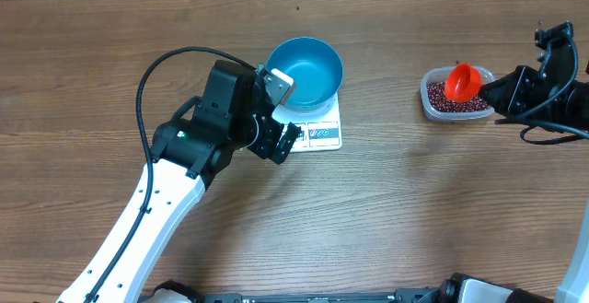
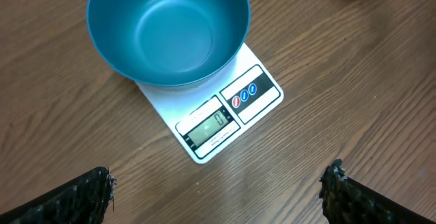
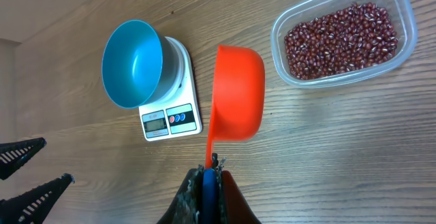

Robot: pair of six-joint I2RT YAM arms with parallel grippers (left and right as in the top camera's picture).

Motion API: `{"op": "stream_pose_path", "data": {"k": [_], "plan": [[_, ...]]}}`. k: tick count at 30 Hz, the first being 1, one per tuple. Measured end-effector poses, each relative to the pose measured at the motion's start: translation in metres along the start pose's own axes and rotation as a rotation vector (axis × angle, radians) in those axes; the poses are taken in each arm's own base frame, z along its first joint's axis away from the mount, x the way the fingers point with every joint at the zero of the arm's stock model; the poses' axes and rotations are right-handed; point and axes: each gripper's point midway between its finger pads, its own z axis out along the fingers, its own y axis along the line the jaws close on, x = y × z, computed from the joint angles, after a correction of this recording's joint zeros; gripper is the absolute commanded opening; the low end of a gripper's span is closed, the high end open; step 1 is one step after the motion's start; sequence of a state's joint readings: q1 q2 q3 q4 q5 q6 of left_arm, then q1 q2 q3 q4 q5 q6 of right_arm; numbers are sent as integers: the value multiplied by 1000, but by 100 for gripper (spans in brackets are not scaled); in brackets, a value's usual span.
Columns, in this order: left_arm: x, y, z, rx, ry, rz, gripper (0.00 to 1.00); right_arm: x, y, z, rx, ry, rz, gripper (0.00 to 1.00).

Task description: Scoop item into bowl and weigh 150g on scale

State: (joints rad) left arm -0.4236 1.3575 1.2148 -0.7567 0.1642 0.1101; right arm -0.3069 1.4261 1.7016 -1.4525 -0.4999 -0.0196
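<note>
The blue bowl (image 1: 308, 71) (image 2: 170, 30) (image 3: 133, 64) stands empty on the white scale (image 1: 320, 134) (image 2: 231, 108) (image 3: 170, 118). My left gripper (image 1: 283, 114) (image 2: 218, 178) hovers open just in front of the scale's display edge, with only bare wood between its fingers (image 2: 78, 200). Dark red beans (image 1: 457, 105) (image 3: 340, 40) fill a clear plastic tub (image 1: 427, 96) (image 3: 402, 6) at the right. My right gripper (image 1: 502, 91) (image 3: 212, 166) is shut on the blue handle end of the orange scoop (image 1: 462, 82) (image 3: 238, 91), which hangs over the tub. I cannot see inside its cup.
The wooden table (image 1: 396, 211) stretches between scale and tub. The left arm's white link (image 1: 152, 215) slants in from the lower left. In the right wrist view the left gripper's fingers (image 3: 27, 169) show at the lower left.
</note>
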Motion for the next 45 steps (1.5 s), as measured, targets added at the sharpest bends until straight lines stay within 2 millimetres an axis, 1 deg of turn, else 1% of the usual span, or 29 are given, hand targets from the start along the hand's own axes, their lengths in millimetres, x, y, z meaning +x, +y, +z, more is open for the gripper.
{"op": "stream_pose_path", "data": {"k": [4, 19, 22, 25, 30, 45], "plan": [[0, 0, 0, 0, 0, -34, 100, 0, 0, 0, 0, 1, 1, 4], [2, 0, 0, 1, 7, -38, 99, 1, 0, 0, 0, 2, 1, 4], [1, -3, 0, 17, 5, -2, 100, 1, 0, 0, 0, 2, 1, 4], [0, -12, -2, 67, -7, 73, 100, 1, 0, 0, 0, 2, 2, 4], [-1, -17, -10, 88, -24, 133, 100, 1, 0, 0, 0, 3, 2, 4], [0, -17, -11, 84, -18, 134, 100, 1, 0, 0, 0, 4, 2, 4]]}}
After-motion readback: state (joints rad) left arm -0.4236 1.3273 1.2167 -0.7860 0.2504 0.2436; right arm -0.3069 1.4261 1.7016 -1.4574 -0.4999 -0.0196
